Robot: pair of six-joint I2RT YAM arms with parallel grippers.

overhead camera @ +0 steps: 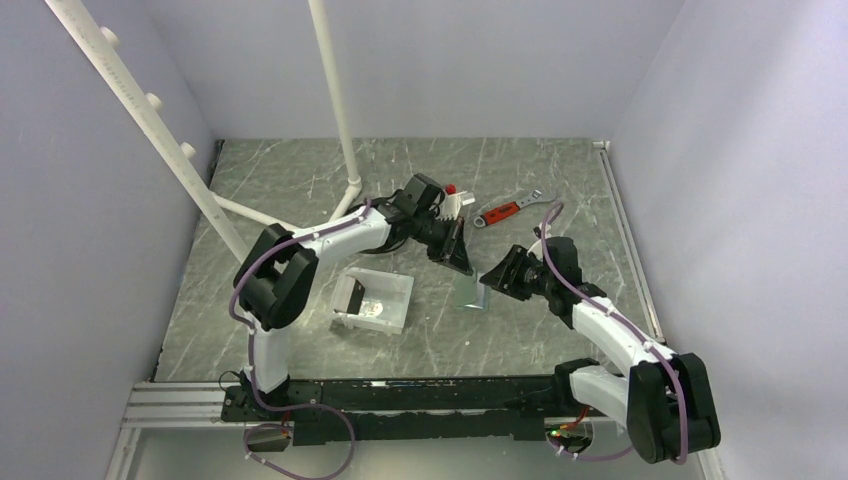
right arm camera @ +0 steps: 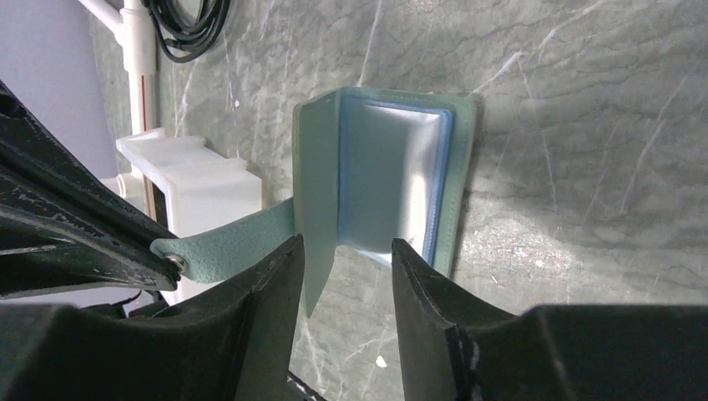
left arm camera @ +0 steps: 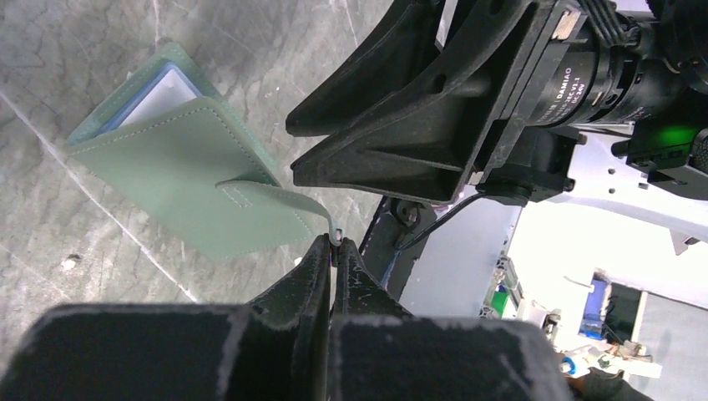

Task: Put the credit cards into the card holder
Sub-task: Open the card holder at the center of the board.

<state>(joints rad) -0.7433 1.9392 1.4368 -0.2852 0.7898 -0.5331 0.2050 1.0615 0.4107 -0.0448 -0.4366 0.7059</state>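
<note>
So, left gripper (left arm camera: 336,244) pinched tight on card holder (left arm camera: 171,171) strap (left arm camera: 280,199); right gripper (right arm camera: 346,251) spread, holder's cover (right arm camera: 319,167) edge between its 2 fingers, unclamped.

The top view looks down from behind over the whole table (overhead camera: 300,170); both wrist views face the holder (left arm camera: 184,167) closely (from opposite sides), shared by all three.

text: DAMIAO | on: black motor housing (left arm camera: 584,67) | rest: none legible
</note>
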